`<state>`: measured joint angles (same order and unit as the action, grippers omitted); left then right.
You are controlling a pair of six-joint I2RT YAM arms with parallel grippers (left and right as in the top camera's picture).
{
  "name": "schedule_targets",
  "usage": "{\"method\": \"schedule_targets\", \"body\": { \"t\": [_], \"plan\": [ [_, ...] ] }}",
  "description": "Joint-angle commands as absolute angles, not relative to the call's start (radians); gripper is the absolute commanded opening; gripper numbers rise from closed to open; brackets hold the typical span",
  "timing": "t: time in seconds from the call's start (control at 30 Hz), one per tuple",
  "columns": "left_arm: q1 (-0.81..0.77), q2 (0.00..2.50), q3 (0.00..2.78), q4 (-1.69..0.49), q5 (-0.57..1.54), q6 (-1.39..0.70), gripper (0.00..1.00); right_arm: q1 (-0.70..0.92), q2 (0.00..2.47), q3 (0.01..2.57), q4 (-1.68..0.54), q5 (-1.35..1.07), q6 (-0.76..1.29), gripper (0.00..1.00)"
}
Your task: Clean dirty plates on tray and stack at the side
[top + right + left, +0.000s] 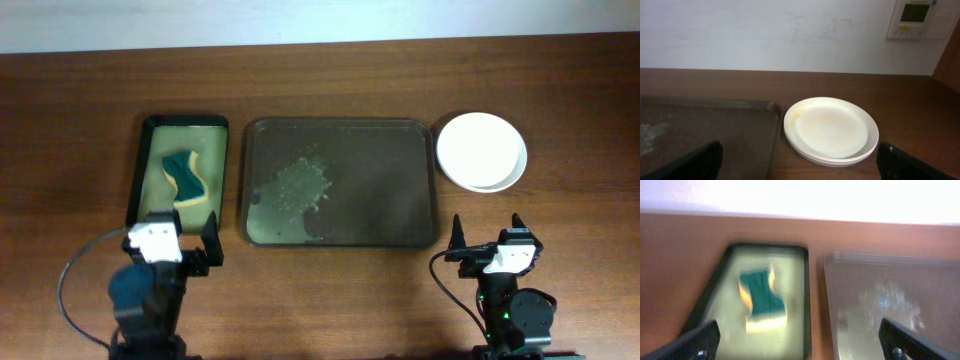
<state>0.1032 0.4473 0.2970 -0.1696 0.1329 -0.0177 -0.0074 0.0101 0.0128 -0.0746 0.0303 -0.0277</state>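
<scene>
Seemingly done: the plates sit stacked on the table right of the tray; left fingers and right fingers gape empty. Best leave the stack untouched, keeping clear.

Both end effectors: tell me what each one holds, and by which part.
Nothing is held. The left end effector and the right end effector are both open and empty.

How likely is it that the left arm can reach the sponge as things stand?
Probably yes: the sponge lies uncovered in the small tray just ahead of the open left gripper, with nothing between them.
</scene>
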Motion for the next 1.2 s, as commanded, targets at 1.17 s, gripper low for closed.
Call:
{"method": "schedule_targets", "body": {
  "t": [1.17],
  "plan": [
    [0.079, 0.006, 0.010, -0.084, -0.019, 0.058, 0.99, -0.014, 0.003, 0.006, -0.079, 0.046, -0.030, 0.98]
  ]
}}
